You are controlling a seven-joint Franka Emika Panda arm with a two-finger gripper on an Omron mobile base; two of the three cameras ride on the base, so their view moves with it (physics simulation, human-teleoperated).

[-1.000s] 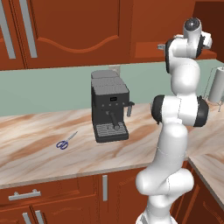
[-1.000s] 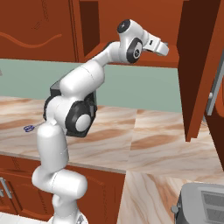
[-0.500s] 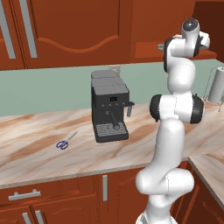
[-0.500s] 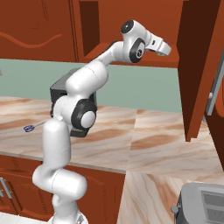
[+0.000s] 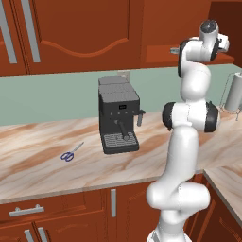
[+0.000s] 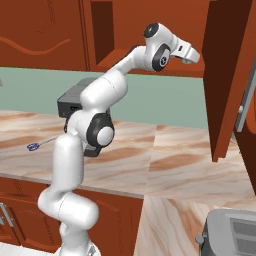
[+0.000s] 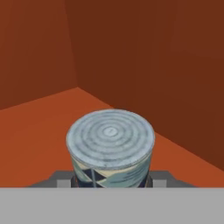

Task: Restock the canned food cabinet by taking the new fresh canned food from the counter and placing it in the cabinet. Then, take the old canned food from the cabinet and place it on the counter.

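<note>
Reddish cabinet (image 7: 52, 118) shelf holds the can (image 7: 110, 151), stiff, smooth, likely slippery; gripper (image 7: 110, 183) clasps its sides at 6 o'clock, mid-height.

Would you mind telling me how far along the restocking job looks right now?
In hand: the end effector flanks the old can standing on the cabinet shelf. Left: carrying it to the counter. Whether the flat tin is already shelved cannot be told.

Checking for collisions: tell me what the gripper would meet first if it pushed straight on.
The can, already between the gripper's fingers. Behind it lies bare shelf, then probably the cabinet's back corner; depth is unclear.
</note>
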